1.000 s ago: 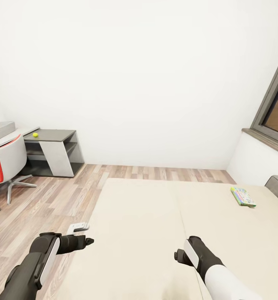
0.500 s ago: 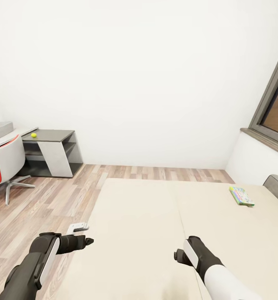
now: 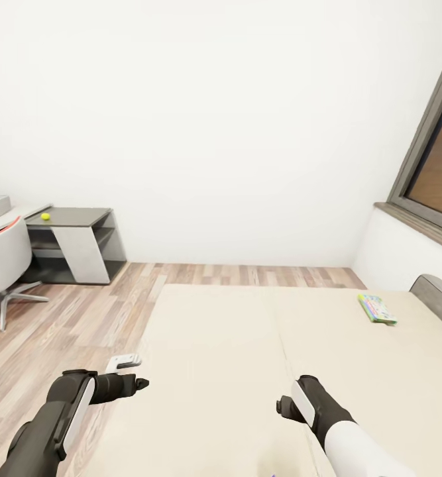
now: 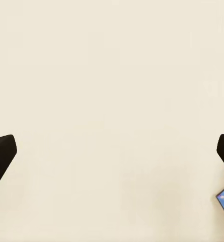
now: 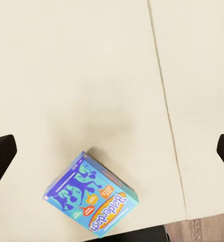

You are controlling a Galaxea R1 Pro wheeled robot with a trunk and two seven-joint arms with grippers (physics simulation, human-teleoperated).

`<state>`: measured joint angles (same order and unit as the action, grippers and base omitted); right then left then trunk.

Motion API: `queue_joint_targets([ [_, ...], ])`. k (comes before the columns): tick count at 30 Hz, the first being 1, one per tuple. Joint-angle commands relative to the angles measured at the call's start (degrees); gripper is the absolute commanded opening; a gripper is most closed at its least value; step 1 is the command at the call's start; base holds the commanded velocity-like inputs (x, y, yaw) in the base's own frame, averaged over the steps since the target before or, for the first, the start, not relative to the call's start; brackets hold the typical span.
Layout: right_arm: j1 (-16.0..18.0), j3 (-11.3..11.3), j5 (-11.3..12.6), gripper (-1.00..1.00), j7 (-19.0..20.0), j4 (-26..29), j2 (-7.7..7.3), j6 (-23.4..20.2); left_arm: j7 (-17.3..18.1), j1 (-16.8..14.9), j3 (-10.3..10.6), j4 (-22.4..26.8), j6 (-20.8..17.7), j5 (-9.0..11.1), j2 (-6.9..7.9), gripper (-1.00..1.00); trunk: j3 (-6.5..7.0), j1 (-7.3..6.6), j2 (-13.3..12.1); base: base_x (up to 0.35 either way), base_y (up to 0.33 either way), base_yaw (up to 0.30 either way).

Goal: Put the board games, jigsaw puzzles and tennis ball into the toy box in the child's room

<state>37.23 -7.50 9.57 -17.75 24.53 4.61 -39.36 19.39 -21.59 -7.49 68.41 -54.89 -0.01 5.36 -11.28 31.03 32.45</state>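
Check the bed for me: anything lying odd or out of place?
Nothing damaged. Two game boxes lie loose on the bed: a blue box skewed to the mattress seam, near the edge, and a green box by the headboard.

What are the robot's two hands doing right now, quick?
Left gripper: open, holding nothing, over the bed.
Right gripper: open, holding nothing, above the blue board game.
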Motion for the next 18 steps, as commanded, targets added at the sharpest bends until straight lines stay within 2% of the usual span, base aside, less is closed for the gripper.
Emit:
queue_joint_targets([
  [1, 0.04, -0.15, 0.57, 1.00, -0.51, 0.08, 0.04, -0.10, 0.18, -0.03, -0.07, 0.06, -0.31, -0.01, 0.00, 1.00, -0.10, 0.02, 0.09, 0.000, 0.000, -0.222],
  [7, 0.04, -0.10, 0.50, 1.00, -0.46, 0.08, 0.08, 0.04, 0.18, -0.03, -0.07, 0.06, -0.31, -0.02, 0.00, 1.00, -0.10, 0.02, 0.09, 0.000, 0.000, -0.124],
  [18, 0.03, -0.06, 0.45, 1.00, -0.44, 0.08, 0.13, 0.07, 0.17, -0.03, -0.05, 0.06, -0.31, 0.00, -0.01, 1.00, -0.17, 0.02, 0.09, 0.000, 0.000, -0.011],
])
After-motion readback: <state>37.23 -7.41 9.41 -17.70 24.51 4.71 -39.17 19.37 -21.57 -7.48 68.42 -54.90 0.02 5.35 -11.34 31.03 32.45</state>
